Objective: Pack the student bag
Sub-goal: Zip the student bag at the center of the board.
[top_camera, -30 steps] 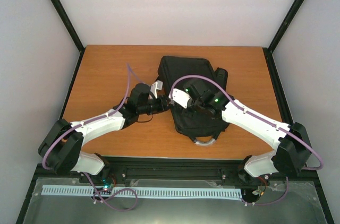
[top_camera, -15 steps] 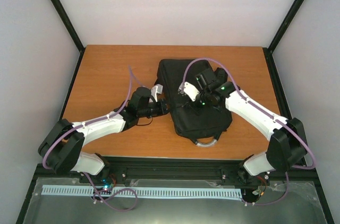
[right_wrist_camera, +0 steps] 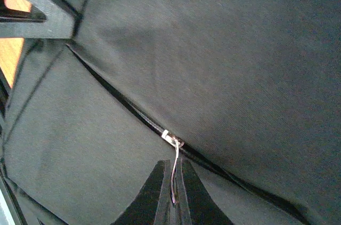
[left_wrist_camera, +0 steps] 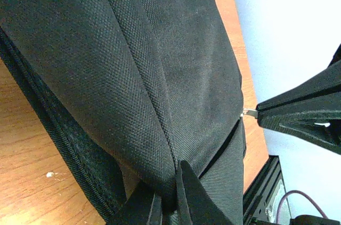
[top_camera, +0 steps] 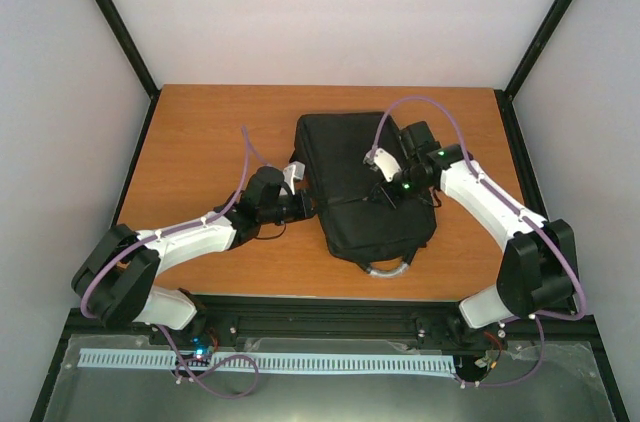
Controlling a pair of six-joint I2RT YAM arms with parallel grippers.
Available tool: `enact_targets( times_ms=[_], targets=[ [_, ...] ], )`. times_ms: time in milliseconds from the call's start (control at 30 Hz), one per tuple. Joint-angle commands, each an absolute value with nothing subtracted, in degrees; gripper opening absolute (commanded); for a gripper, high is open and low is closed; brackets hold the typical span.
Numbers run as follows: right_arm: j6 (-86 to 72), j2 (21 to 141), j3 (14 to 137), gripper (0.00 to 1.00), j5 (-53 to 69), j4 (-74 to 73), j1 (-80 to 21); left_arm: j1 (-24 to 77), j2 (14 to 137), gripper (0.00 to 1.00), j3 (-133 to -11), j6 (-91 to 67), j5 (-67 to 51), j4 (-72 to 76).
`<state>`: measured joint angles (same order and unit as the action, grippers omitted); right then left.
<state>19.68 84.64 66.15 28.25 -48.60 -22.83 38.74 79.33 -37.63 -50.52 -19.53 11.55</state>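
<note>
student bag [top_camera: 360,177] is lying flat mid-table [top_camera: 200,132], front face up, grey handle [top_camera: 388,267] pointing toward the arm bases. left gripper [left_wrist_camera: 169,195] is clenching a fold of fabric on the seam at the bag's left edge, probably anchoring it so the soft body isn't sliding. right gripper [right_wrist_camera: 173,182] is pinching the thin zipper pull [right_wrist_camera: 176,155], jaws tight on it, slider sitting on the zip line. I'm reading this as the zip being worked with counter-tension; the pull should be running along the track or the fabric will be bunching
</note>
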Motion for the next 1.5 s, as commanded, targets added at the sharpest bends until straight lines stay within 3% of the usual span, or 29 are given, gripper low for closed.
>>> enact_targets(
  times_ms=[0, 933, 1467],
  targets=[
    [21.13, 84.55, 64.64, 0.03, 28.17, -49.54, -18.78, 38.76, 79.06, 0.01, -38.14, -47.67, -18.46, 12.53],
    [29.10, 85.38, 59.12, 0.03, 25.24, -48.60, -0.12, 38.75, 80.71, 0.01, -37.56, -47.81, -18.03, 12.74],
    [29.62, 87.31, 59.24, 0.03, 24.30, -48.06, 5.12, 38.76, 79.90, 0.01, -36.50, -47.63, -17.49, 12.57]
  ],
)
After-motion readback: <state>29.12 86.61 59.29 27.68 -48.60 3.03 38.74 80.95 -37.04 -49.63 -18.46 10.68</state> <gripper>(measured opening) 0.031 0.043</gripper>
